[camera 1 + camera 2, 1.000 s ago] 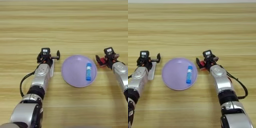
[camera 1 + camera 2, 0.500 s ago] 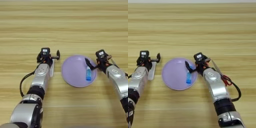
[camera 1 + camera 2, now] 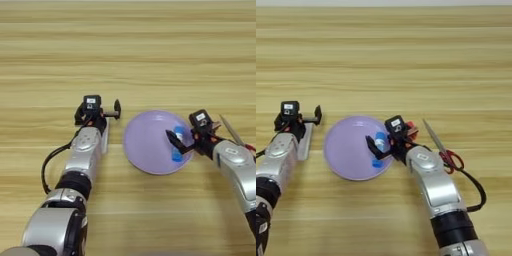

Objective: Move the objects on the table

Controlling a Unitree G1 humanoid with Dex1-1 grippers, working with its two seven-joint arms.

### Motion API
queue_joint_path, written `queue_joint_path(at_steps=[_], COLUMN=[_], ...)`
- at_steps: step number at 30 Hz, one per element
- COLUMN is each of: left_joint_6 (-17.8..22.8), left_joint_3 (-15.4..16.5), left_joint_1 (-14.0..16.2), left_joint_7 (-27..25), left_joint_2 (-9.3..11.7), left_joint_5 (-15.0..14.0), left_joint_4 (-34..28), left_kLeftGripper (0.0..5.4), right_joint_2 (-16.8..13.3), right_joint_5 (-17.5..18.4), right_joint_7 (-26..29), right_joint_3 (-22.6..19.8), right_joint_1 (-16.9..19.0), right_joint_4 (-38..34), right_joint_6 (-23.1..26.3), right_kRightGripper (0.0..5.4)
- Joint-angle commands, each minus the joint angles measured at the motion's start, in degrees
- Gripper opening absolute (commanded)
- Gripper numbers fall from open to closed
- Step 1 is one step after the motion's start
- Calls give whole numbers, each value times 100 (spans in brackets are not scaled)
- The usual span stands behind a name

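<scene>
Right gripper (image 3: 176, 141) open at the blue stick (image 3: 177, 148) over the lilac plate's (image 3: 145, 145) right part in the left eye view, left gripper (image 3: 310, 120) spread beside the white bar (image 3: 305, 145) in the right eye view.

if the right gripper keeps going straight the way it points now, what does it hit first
The right gripper points left over the lilac plate, right at the blue stick lying in it. That stick comes first; it may already touch, depth is unclear.
</scene>
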Motion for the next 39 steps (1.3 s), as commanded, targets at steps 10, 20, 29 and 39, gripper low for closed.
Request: queue_joint_path(at_steps=[10,20,29,39], left_joint_6=[99,106,121,145], left_joint_3=[-65,-93,-110,-117], left_joint_1=[17,12,18,30], left_joint_7=[112,163,196,214], left_joint_2=[-64,-103,-123,-139], left_joint_5=[71,79,84,92], left_joint_4=[-47,-61,-94,-134], left_kLeftGripper=[540,540,540,540], right_joint_2=[-212,-200,-231,-248], right_joint_5=[334,583,589,537], right_joint_7=[537,699,663,619], right_joint_3=[246,222,198,218], right_joint_1=[262,176,112,92], right_joint_4=[-625,-370,-170,-48], right_joint_6=[815,1110,1072,1019], right_kRightGripper=[536,536,536,536])
